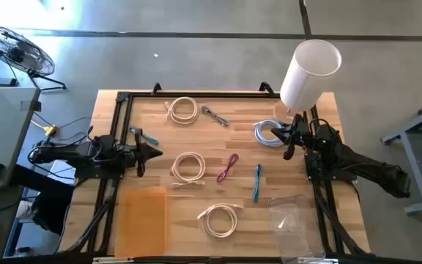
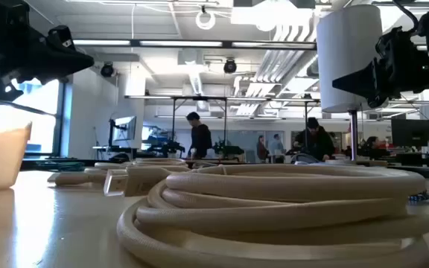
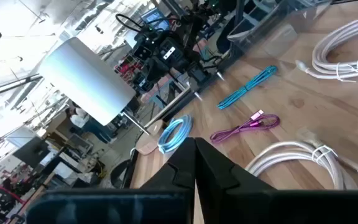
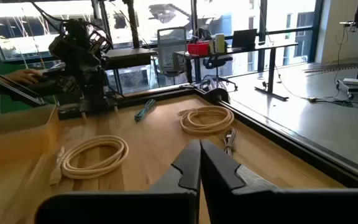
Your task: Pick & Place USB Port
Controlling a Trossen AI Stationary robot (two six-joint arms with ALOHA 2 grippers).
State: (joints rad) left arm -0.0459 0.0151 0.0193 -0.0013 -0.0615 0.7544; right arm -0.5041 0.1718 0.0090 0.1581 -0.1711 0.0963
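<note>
The USB cables lie spread apart on the wooden table (image 1: pixel 123 147), probably so each can be picked singly: a magenta cable (image 1: pixel 228 167) and a teal cable (image 1: pixel 257 182) at the centre, cream coils (image 1: pixel 189 167) around them, a pale blue coil (image 1: pixel 268 133) just beside the right gripper (image 1: pixel 290 139). An orange bin (image 1: pixel 146 221) and a clear bin (image 1: pixel 294 218) wait at the near edge, apparently as drop places. The left gripper (image 1: pixel 149 152) hovers at the left; both pincers are pressed together, holding nothing.

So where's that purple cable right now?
In the high view the purple cable lies near the table's middle, between a white coil on its left and the blue cable on its right, untouched.
</note>
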